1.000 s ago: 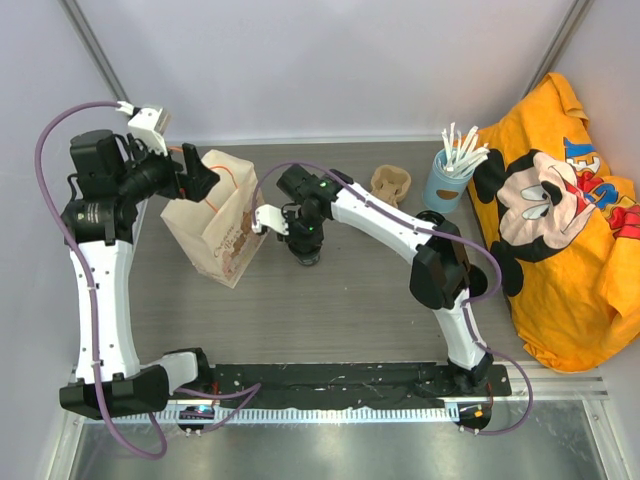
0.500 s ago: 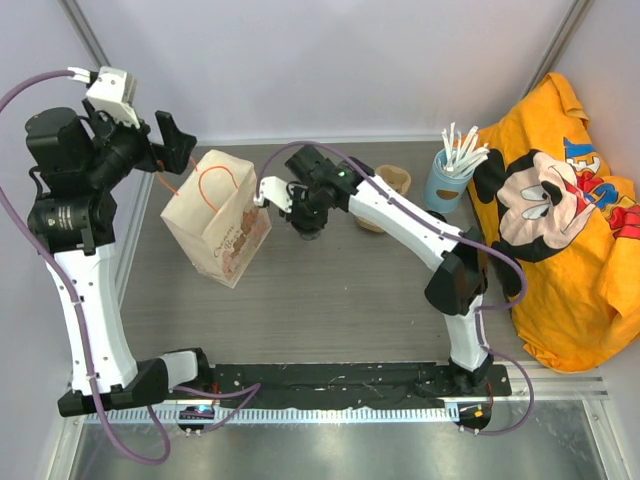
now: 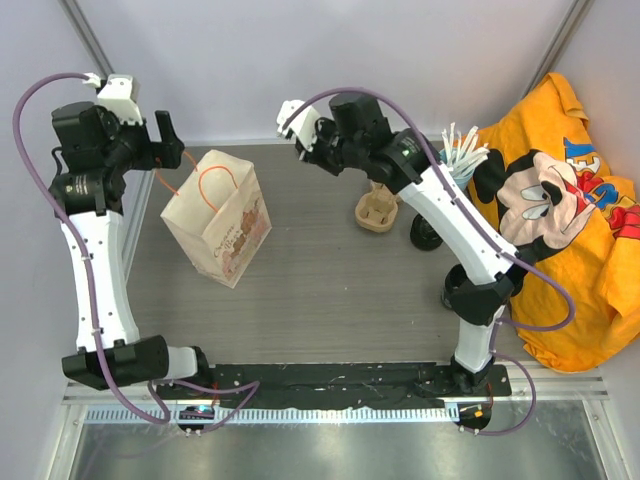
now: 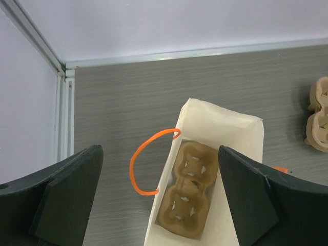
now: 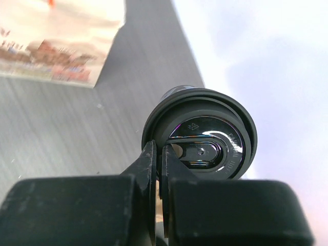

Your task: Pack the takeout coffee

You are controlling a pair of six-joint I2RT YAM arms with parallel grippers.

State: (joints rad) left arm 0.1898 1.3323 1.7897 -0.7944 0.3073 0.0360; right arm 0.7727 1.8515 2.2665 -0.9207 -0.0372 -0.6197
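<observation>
**Black cup pinched by its rim, bag standing open**

Grey table [image 3: 330, 300] carries the paper bag [image 3: 220, 235], which stands upright with its mouth open. A cardboard carrier [image 4: 185, 192] lies flat on the bag's bottom, and an orange handle [image 4: 134, 171] loops out from the bag's rim. The left gripper [image 4: 159, 151] hangs above the bag, its fingers spread wide with nothing between them.

To the right of the bag, a second carrier [image 3: 378, 212] sits on the table. Farther right of the bag, another black cup [image 3: 425, 232] shows partly behind the right arm.

Beyond the bag and to its right, the right gripper [image 5: 157, 154] is raised off the table, its fingers pressed almost together on the rim of the takeout coffee [image 5: 205, 138]. The cup hangs in the air, its shiny lid facing the wrist camera, with the bag's printed side above and to the left of it in that view.
</observation>
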